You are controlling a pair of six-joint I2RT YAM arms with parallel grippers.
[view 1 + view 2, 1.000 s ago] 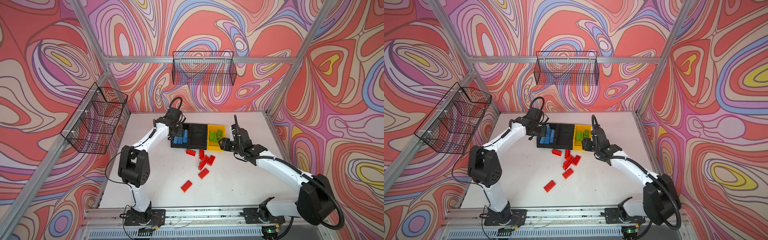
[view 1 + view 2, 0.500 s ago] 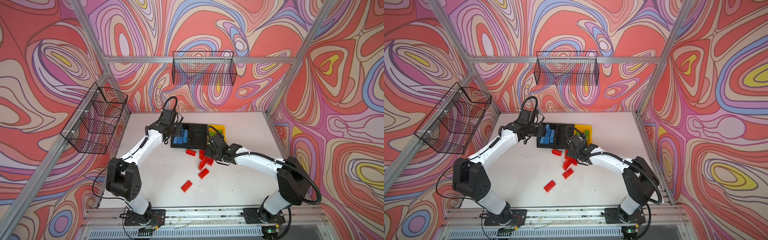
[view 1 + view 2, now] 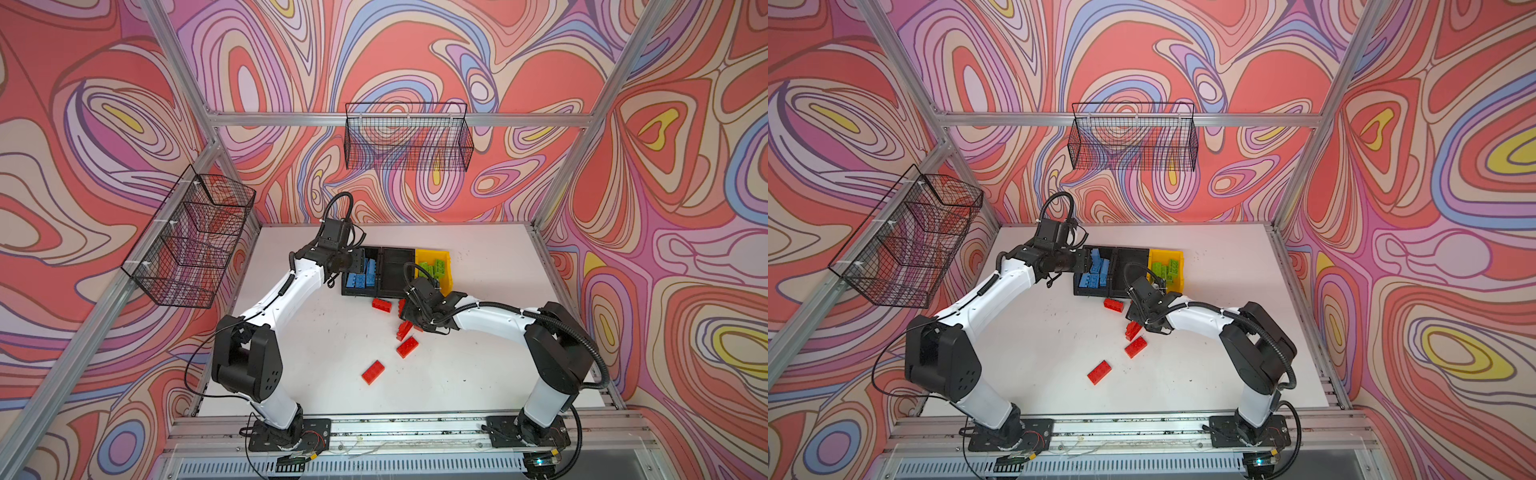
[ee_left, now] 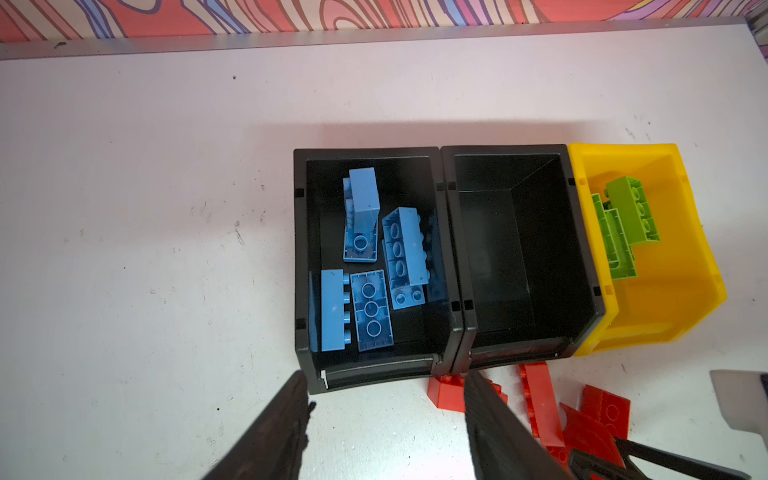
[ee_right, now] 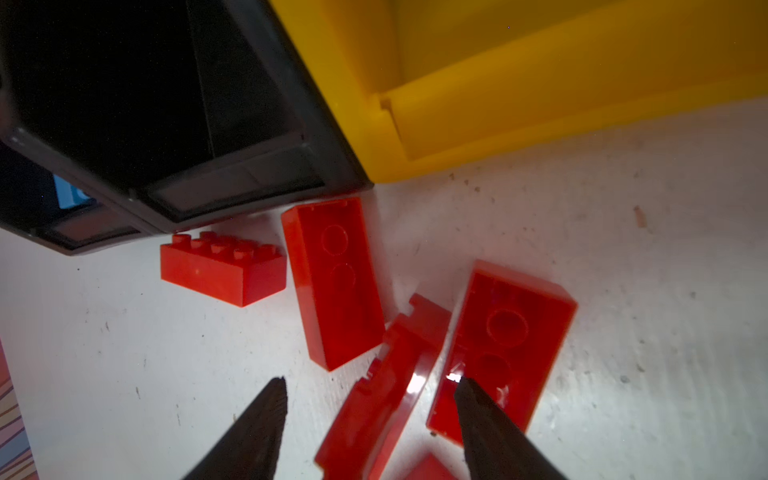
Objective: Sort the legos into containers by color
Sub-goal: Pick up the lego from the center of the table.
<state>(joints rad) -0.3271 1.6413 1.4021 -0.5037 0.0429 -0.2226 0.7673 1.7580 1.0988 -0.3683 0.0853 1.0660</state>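
Just changed: my right gripper (image 5: pixel 370 381) has left the yellow bin (image 4: pixel 673 249) and come down over the red cluster in front of the bins; my left gripper (image 4: pixel 386 376) has drawn back from above the left black bin (image 4: pixel 300 249) to its front edge
Right fingers: spread apart and empty; they stand either side of the red arch piece (image 5: pixel 390 374), which lies on its side; one tip looks to overlap the rim of a hollow-side-up red brick (image 5: pixel 511 332) just beside the arch
Left fingers: spread apart with nothing between them; hovering over the table (image 3: pixel 316 332)
Blue legos (image 4: pixel 370 309): all in the left black bin
Green legos (image 4: pixel 627 208): in the yellow bin
Middle black bin (image 4: pixel 507 257): bare inside; I take it as the home for red
Red legos (image 3: pixel 407 347): none binned; a studs-up one (image 5: pixel 224 270) and a hollow-side-up one (image 5: pixel 336 286) lie near the black bins' front; another (image 3: pixel 372 372) sits well apart, nearer my bases
Meaning: blue and green look finished; my right arm's drop suggests the red round is only starting
Next, as I judge: close on the arch across its thin faces; lift; carry it to the middle black bin
Risk: the neighbouring brick may catch under my fingertip; the arch could tip or slide as I close
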